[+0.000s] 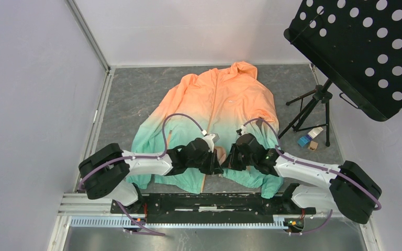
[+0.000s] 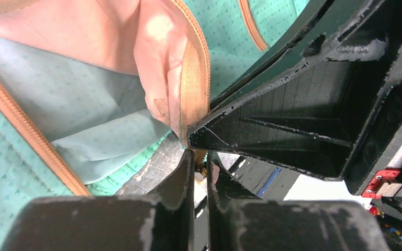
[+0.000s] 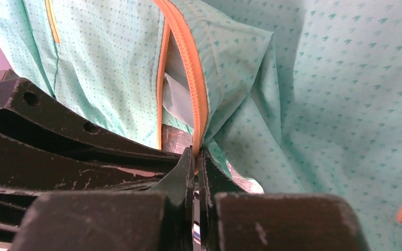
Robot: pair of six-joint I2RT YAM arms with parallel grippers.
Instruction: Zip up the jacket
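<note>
At the near hem of the jacket [image 1: 217, 104], lying flat on the counter [image 1: 136, 94], the left hand [image 2: 200, 166] and right hand [image 3: 195, 166] are both pinching the same unjoined side of the centre zipper [image 3: 194, 94], so zipping is apparently only beginning.

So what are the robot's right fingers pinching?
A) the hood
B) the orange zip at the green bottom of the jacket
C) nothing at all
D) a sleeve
B: in the right wrist view the right fingers are shut on the bottom end of the orange zip, down in the green part of the jacket.
</note>
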